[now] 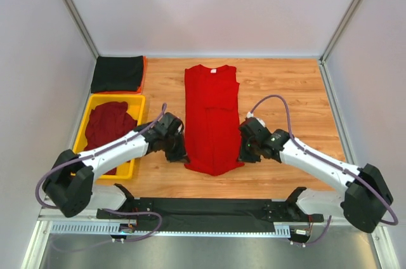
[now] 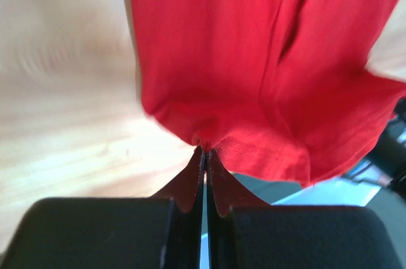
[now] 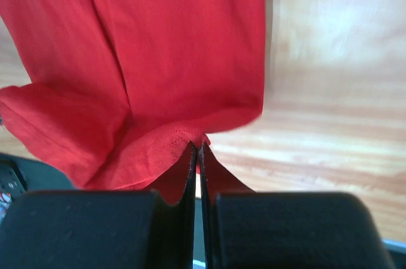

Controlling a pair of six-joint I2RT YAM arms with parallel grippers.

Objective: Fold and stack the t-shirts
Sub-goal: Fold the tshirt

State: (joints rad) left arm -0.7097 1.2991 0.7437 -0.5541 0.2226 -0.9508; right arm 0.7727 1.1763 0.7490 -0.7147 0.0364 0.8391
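A bright red t-shirt (image 1: 212,113) lies lengthwise in the middle of the table, sides folded in, white neck label at the far end. My left gripper (image 1: 183,155) is shut on its near left hem corner (image 2: 204,144). My right gripper (image 1: 243,155) is shut on the near right hem corner (image 3: 198,140). The near hem is lifted a little off the wood and sags between the two grippers. A dark maroon t-shirt (image 1: 109,126) lies crumpled in the yellow tray. A folded black t-shirt (image 1: 118,73) lies at the far left.
The yellow plastic tray (image 1: 137,101) stands at the left, beside my left arm. An orange edge (image 1: 144,72) shows under the black shirt. Grey walls close in the table on three sides. Bare wood (image 1: 298,98) lies right of the red shirt.
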